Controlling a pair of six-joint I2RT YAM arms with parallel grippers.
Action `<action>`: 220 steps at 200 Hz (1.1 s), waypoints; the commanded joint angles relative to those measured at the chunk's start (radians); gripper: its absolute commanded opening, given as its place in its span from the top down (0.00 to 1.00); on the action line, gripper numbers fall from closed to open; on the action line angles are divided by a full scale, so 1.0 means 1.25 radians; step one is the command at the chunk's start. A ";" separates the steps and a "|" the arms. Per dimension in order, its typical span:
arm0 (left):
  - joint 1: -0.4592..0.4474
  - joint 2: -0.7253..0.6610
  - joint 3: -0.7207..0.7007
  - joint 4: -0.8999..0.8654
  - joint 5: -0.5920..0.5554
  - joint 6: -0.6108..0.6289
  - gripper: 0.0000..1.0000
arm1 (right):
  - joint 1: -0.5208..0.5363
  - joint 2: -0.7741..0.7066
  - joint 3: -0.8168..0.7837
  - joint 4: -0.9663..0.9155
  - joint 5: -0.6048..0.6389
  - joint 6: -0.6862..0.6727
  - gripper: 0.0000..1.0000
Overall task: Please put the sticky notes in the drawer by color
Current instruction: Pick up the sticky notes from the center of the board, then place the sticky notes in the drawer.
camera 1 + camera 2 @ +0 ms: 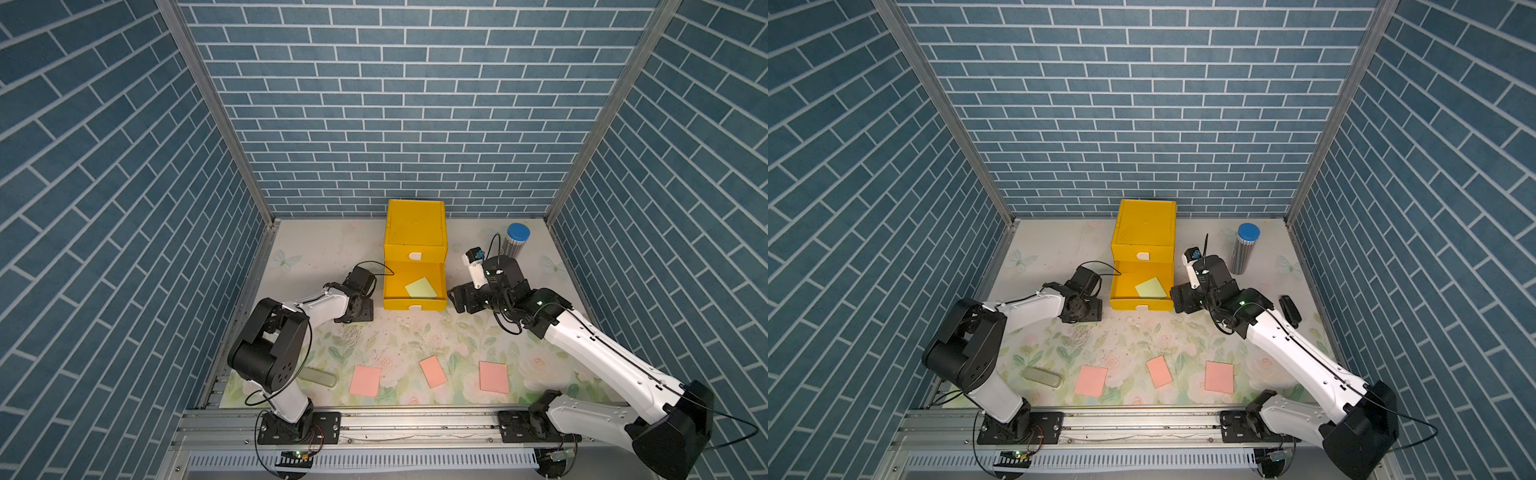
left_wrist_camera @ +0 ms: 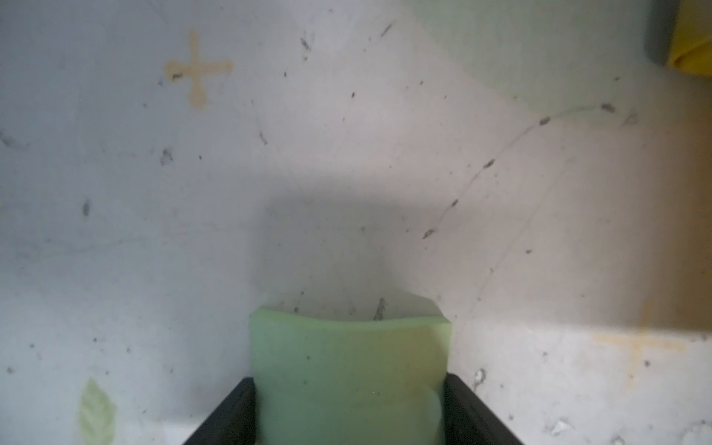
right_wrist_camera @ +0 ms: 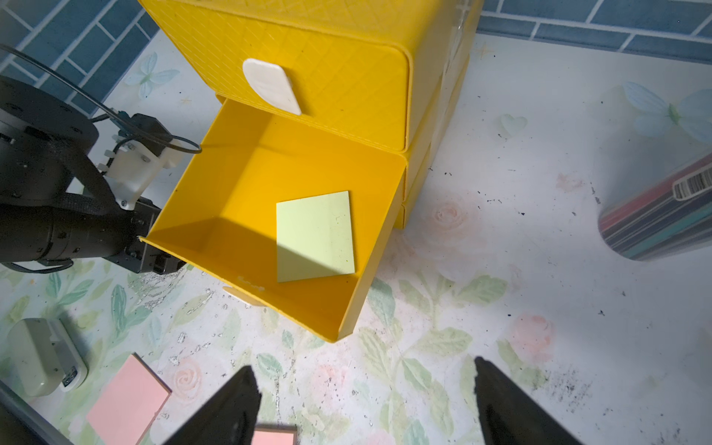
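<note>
The left arm leans forward from its base with the elbow raised and the wrist bent down beside the left wall of the open drawer. The left gripper [image 2: 348, 389] pinches a pale green paper sticky note [image 2: 348, 346] just above the floral surface [image 2: 154, 231].

The right arm stretches in low from the right. The right gripper [image 3: 366, 408] is spread wide, holds nothing, and faces the bright yellow plastic three-drawer cabinet [image 1: 415, 228].

The cabinet's pulled-out second drawer [image 1: 392, 286] holds another pale green note [image 1: 420, 287]. Three salmon pink notes [image 1: 365, 380] [image 1: 433, 372] [image 1: 493, 377] lie on the surface near the front.
</note>
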 commanded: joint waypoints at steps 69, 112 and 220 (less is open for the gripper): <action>0.002 -0.093 0.078 -0.148 -0.023 -0.001 0.23 | -0.003 0.001 -0.012 0.013 0.008 -0.030 0.11; -0.015 -0.160 0.114 -0.181 -0.018 -0.008 0.23 | -0.006 0.006 -0.027 0.023 0.008 -0.030 0.11; -0.181 -0.182 0.378 -0.276 -0.056 -0.029 0.24 | -0.026 0.016 -0.096 0.074 -0.001 -0.016 0.11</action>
